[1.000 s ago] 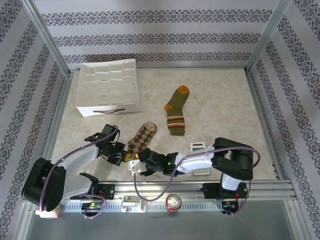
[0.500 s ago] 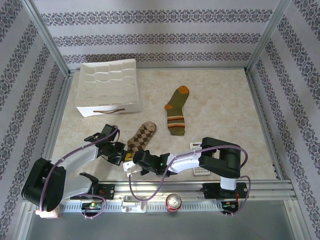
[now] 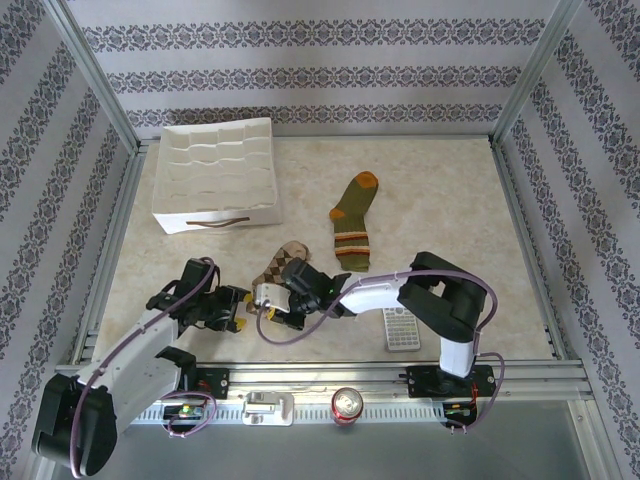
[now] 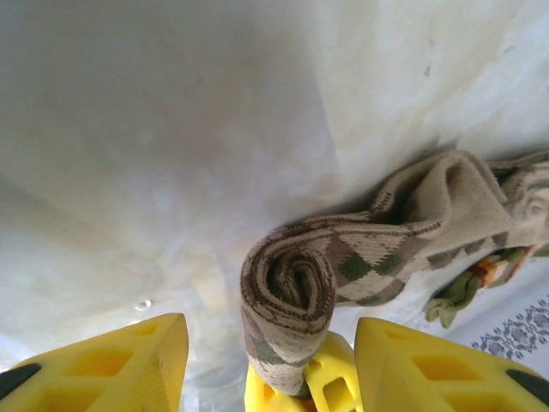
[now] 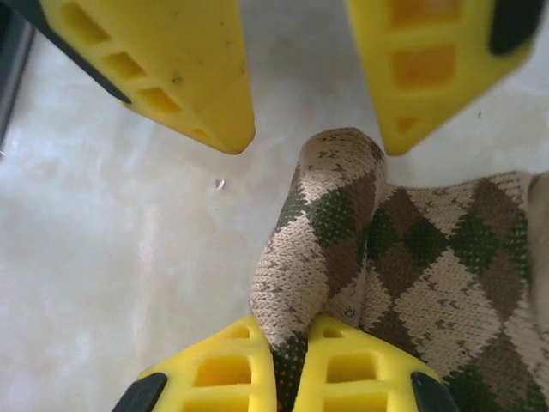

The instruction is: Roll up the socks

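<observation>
Right fingers (image 5: pixel 223 378) pinch the rolled argyle sock (image 5: pixel 429 283), left fingers (image 4: pixel 111 365) parted facing it; green sock (image 3: pixel 353 222) and calculator (image 3: pixel 402 327) lie nearby.

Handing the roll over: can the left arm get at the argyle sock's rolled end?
Probably yes: the left end effector is open with the roll of the argyle sock between its fingers, though the right end effector pinching it leaves little room.

Patterned striped walls (image 3: pixel 300 75) enclose a marbled table (image 3: pixel 430 200).
</observation>
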